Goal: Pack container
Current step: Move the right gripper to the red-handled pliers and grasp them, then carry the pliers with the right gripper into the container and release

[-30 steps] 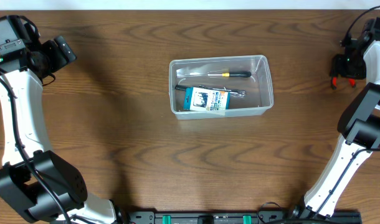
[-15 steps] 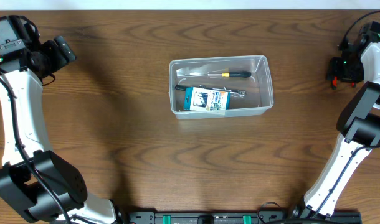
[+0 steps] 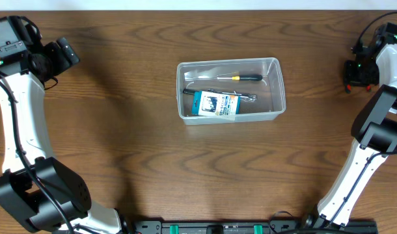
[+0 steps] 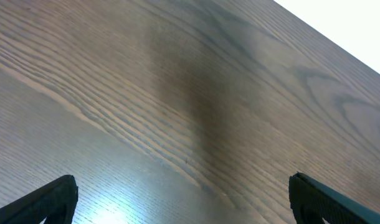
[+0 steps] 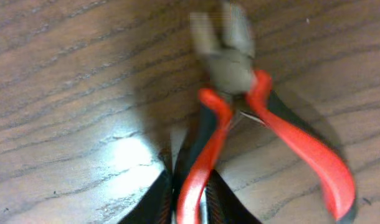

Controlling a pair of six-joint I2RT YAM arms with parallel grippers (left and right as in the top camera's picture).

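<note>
On my left side, my left gripper [image 4: 187, 205] hangs wide open over bare table [image 3: 120, 136], holding nothing and well apart from everything else.

In the middle sits the clear plastic container [image 3: 280, 81], upright on the wood. Inside it I can see a screwdriver [image 3: 241, 77] with a yellow-and-black handle along the far wall, a blue-and-white packet [image 3: 217, 104] nearer the front, and a slim metal tool just beside the packet that I cannot name. So part of the packing looks done.

At the far right, my right gripper [image 5: 190, 202] is down at the table edge on the red-handled pliers [image 5: 230, 71]. My wrist view is blurred, but my fingers look pinched on one handle, and the pliers lie on the wood.

I judge the pliers are the last loose item: lifting, carrying them across and dropping them in remain.
</note>
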